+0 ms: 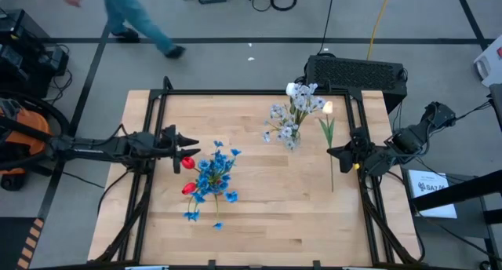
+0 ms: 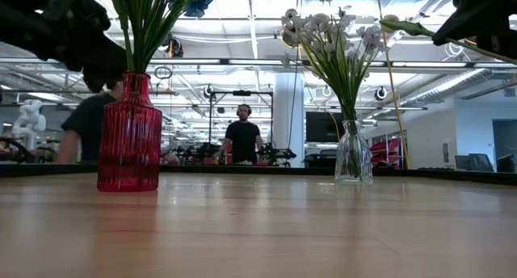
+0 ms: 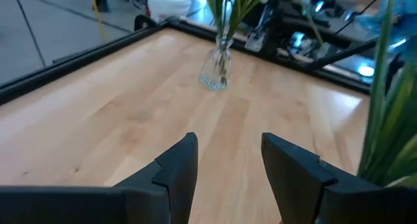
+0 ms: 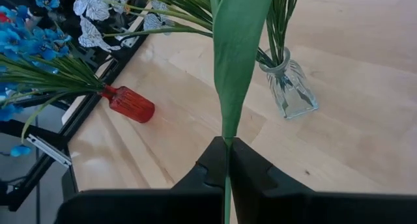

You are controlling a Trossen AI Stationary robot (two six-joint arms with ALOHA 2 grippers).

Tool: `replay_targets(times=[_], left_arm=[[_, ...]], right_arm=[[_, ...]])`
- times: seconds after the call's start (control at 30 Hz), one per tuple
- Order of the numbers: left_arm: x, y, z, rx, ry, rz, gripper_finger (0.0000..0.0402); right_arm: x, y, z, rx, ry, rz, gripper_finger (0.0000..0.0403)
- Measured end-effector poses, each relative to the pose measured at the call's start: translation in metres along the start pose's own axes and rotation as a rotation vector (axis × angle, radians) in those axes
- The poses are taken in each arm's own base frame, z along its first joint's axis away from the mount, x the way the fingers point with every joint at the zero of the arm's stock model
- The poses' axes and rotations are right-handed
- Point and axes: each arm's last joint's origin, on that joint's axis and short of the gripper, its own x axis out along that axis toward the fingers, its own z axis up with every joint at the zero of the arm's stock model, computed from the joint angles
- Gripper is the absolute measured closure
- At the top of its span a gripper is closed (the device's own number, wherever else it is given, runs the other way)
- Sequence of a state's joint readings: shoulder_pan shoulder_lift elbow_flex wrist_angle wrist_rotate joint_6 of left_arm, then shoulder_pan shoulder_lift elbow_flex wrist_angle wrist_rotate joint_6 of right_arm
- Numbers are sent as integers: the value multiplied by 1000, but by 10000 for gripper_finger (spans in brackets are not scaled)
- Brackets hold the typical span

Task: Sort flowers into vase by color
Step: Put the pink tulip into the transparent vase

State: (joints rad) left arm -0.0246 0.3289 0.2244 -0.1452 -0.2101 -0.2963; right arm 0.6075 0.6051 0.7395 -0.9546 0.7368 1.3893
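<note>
A red vase (image 2: pixel 129 136) stands left of the table's middle and holds bright blue flowers (image 1: pixel 213 172) and red tulips (image 1: pixel 187 163). A clear glass vase (image 2: pixel 353 153) farther right holds pale bluish-white sprays (image 1: pixel 294 113). My left gripper (image 1: pixel 190 140) is open just beyond the red vase's flowers, with nothing between its fingers (image 3: pixel 179 168). My right gripper (image 1: pixel 339 152) is at the table's right side, shut on a cream-white tulip (image 1: pixel 327 107). My right gripper pinches the tulip's green stem (image 4: pixel 226 140) between its two fingers, about halfway along, just below a long leaf. The fingers come from the table's right, slanting down, and lie across the stem. The flower head points to the far edge and the stem's end (image 1: pixel 332 187) to the near edge.
A black frame rail (image 1: pixel 235 92) borders the table. A black box (image 1: pixel 357 70) sits behind the far edge, and a person (image 1: pixel 133 19) walks beyond it. Bare wood (image 1: pixel 274 215) lies along the near half between the vases.
</note>
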Motion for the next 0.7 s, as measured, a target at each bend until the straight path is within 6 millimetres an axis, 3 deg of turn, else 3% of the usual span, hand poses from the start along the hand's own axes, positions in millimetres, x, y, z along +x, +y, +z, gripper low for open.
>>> replay_targets(times=[0.27, 0.4, 0.57, 0.7], left_arm=[[-19, 4, -7, 43, -86, -110, 228], [-29, 6, -7, 94, -134, -126, 252], [-27, 4, -8, 148, -144, -201, 296], [-16, 4, -24, 144, -169, -285, 321]], right_arm=[[0, 0, 0, 68, -1, -1, 402], [0, 0, 1, 92, -25, -4, 402], [0, 0, 2, 101, -55, -8, 402], [0, -1, 2, 119, -54, -8, 402]])
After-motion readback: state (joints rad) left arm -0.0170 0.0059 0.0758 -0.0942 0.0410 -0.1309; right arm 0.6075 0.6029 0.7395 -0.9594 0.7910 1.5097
